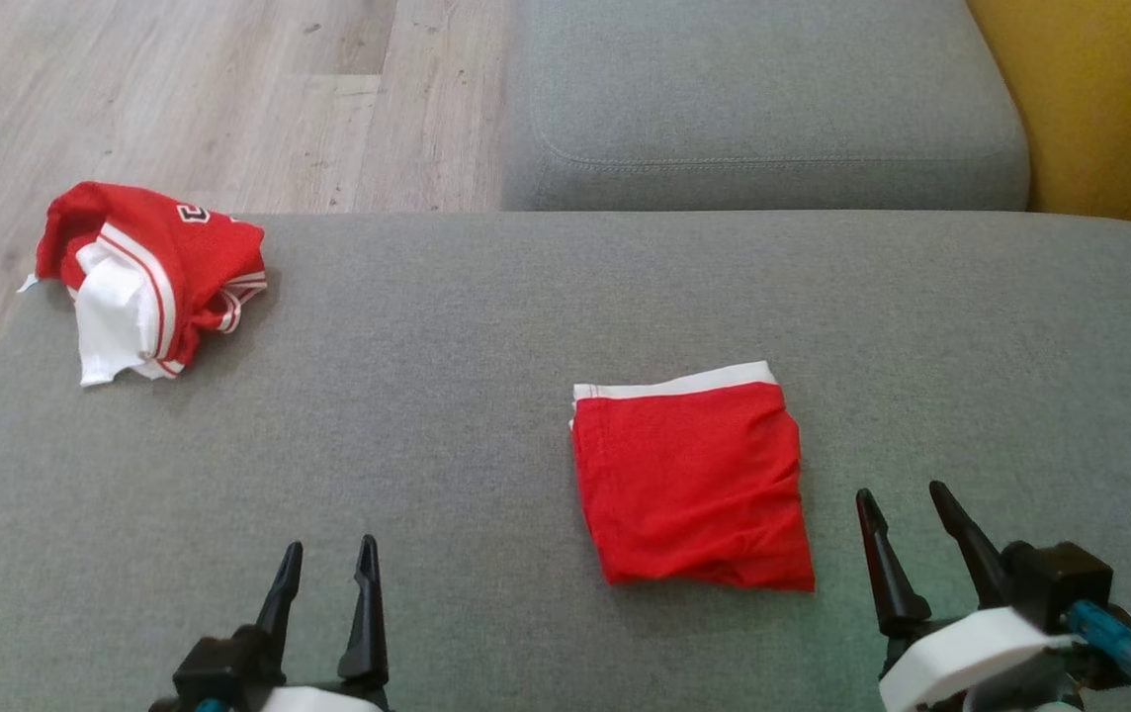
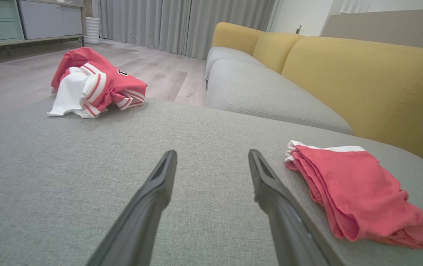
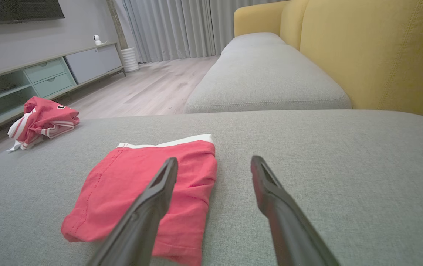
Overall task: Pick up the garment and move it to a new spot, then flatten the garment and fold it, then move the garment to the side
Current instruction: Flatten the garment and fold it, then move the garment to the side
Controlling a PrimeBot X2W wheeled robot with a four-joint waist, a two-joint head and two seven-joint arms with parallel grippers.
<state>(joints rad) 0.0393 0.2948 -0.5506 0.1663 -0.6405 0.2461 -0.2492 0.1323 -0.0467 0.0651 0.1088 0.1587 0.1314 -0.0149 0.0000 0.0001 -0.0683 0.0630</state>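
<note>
Left gripper (image 1: 330,544) and right gripper (image 1: 900,489): fingers apart, above grey sofa seat (image 1: 447,415). Two garments: folded red garment (image 1: 692,485) at 9 o'clock from right gripper, crumpled jersey (image 1: 145,277) at 11 from left gripper. Wood floor (image 1: 180,89), yellow backrest (image 1: 1099,99).

A grey sofa seat (image 1: 427,445) runs ahead to a second grey cushion (image 1: 763,99), backed by mustard-yellow rests (image 2: 363,81). Pale wood-look floor (image 1: 180,89) stretches to full-length grey curtains (image 3: 174,29). Against the grey wall (image 3: 30,40) stands a low cabinet (image 3: 93,62) with pale green drawers (image 3: 45,71); a dark panel (image 3: 15,11) above it may be a television. The light is soft and even.
</note>
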